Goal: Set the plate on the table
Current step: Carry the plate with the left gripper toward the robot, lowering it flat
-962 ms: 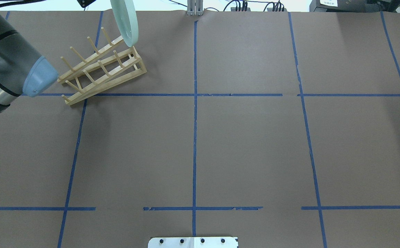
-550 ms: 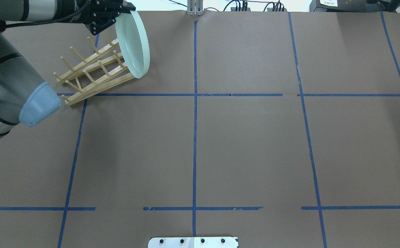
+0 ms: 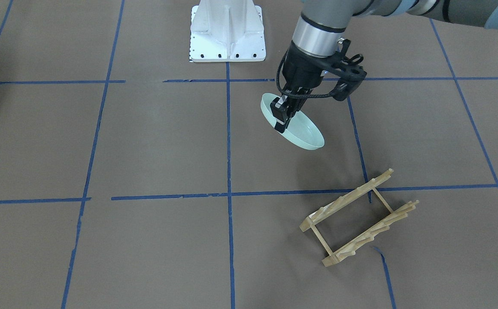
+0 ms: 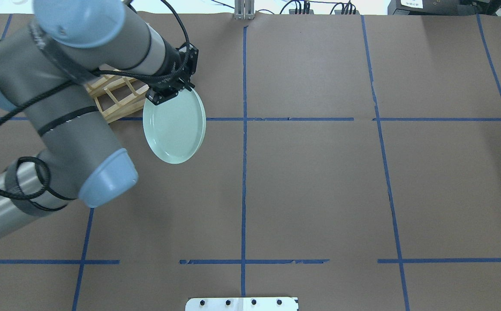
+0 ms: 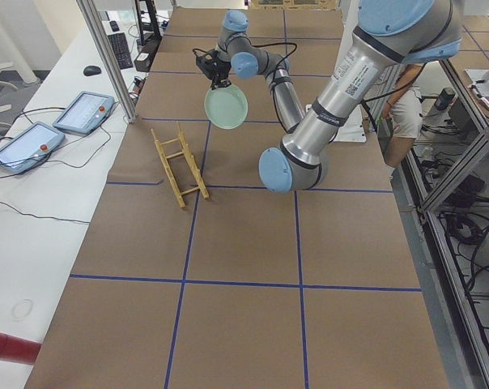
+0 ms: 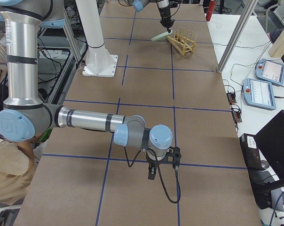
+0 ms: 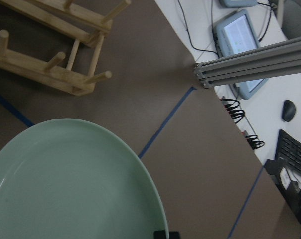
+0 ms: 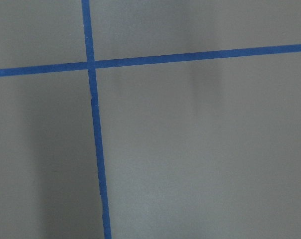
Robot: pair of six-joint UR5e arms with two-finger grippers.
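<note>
The plate (image 4: pixel 175 129) looks smooth and glossy, the rack (image 3: pixel 371 233) bare wood, the table (image 4: pixel 319 194) matt

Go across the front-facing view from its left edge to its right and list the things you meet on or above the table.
white base → plate → wooden rack

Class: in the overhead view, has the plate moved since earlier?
Yes. The plate moved down the view, from the far end of the rack to over the tape line.
</note>
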